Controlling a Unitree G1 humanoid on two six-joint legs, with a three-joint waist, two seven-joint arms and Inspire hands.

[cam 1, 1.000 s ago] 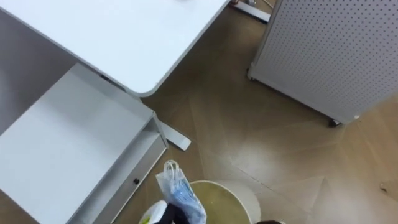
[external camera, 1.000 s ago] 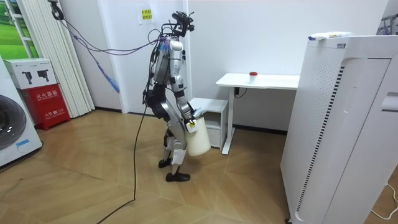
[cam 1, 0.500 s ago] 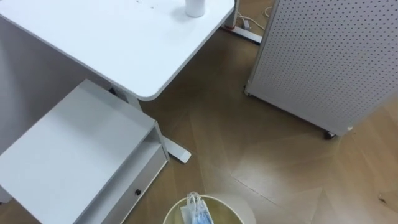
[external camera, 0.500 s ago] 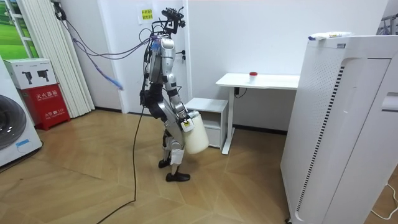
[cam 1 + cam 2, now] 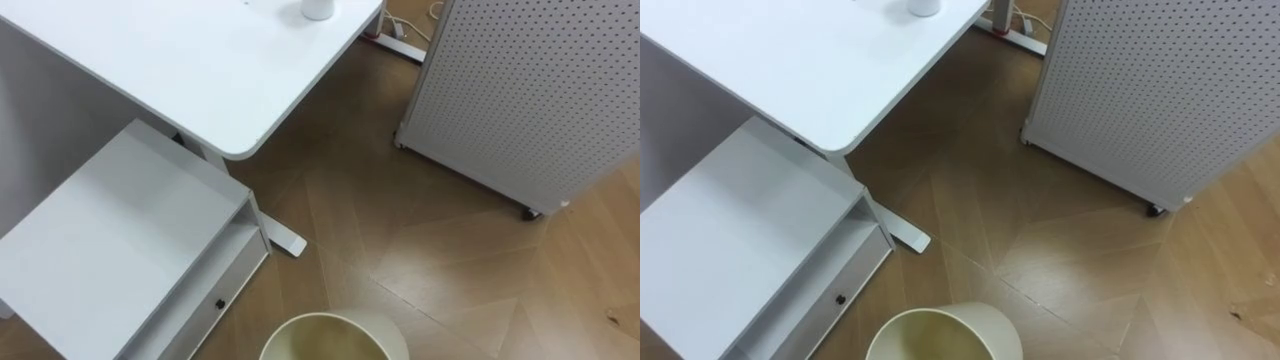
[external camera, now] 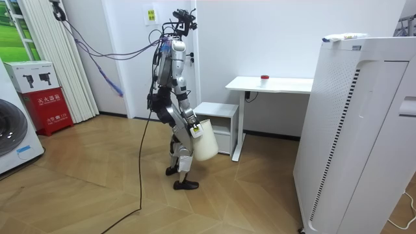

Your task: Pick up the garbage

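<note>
Cabinet: low white cabinet (image 5: 110, 250) at the left, its top bare, its foot on the wooden floor (image 5: 420, 240).
Desk: white desk (image 5: 200, 60) above and behind the cabinet, its rounded corner overhanging the cabinet's far edge.
Cup: small white cup (image 5: 318, 8) on the desk at the top edge. A second ago it lay outside the picture; the whole view has shifted, so this is the camera's move.
Robot: in the room view it stands upright on the floor just left of the cabinet, facing the desk, much as half a second ago.
Bin: pale round bin (image 5: 385, 328) at bottom centre, mouth up, carried at hip height in front of the robot.
Garbage bag: a second ago a blue-and-white bag stood above the bin's rim beside a dark hand. Half a second ago its handles poked from the bin's mouth. Where it lies now cannot be told.
Right hand: right hand (image 6: 194, 130) against the bin's near side in the room view; whether its fingers are spread or curled cannot be told.
Panel: white perforated panel (image 5: 520, 90) on castors at the right, well apart from the bin.
</note>
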